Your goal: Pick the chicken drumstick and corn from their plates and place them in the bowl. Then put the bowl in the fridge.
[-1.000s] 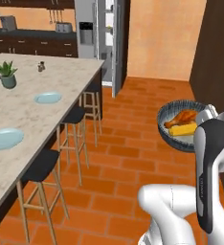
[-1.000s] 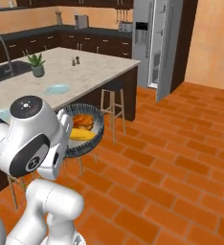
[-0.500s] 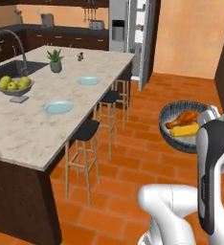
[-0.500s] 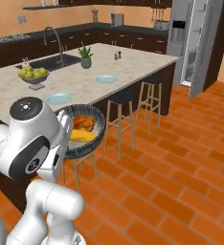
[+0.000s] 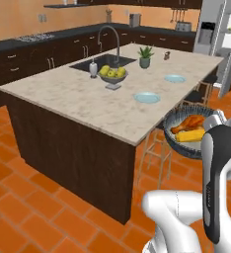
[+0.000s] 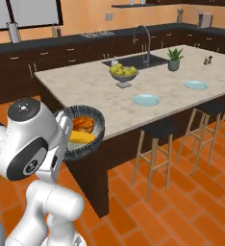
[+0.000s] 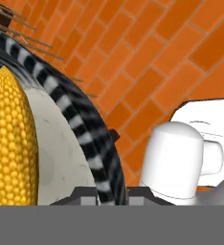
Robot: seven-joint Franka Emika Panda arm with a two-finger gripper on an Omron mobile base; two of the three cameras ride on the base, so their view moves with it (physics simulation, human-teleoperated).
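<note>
My gripper (image 7: 111,193) is shut on the striped rim of the dark grey bowl (image 7: 83,135), which I hold in the air over the brick floor. Inside it lie the chicken drumstick (image 5: 189,122) and the yellow corn (image 5: 190,136), the corn (image 7: 8,139) close up in the hand view. The bowl (image 6: 96,138) hangs beside the near end of the island, with the drumstick (image 6: 83,124) above the corn (image 6: 81,137). Two pale blue plates (image 5: 147,98) (image 5: 175,78) lie bare on the island top. The fridge (image 5: 209,20) stands far off at the upper right.
The long marble island (image 5: 78,96) with dark sides stands just ahead, carrying a sink with a faucet (image 5: 110,39), a footed fruit bowl of apples (image 5: 113,75) and a potted plant (image 5: 145,55). Stools (image 6: 157,132) line its right side. Orange brick floor surrounds it.
The whole scene has swung across both base views, so the base has moved; the island is now nearer and seen from its end. The bowl stays held as before.
</note>
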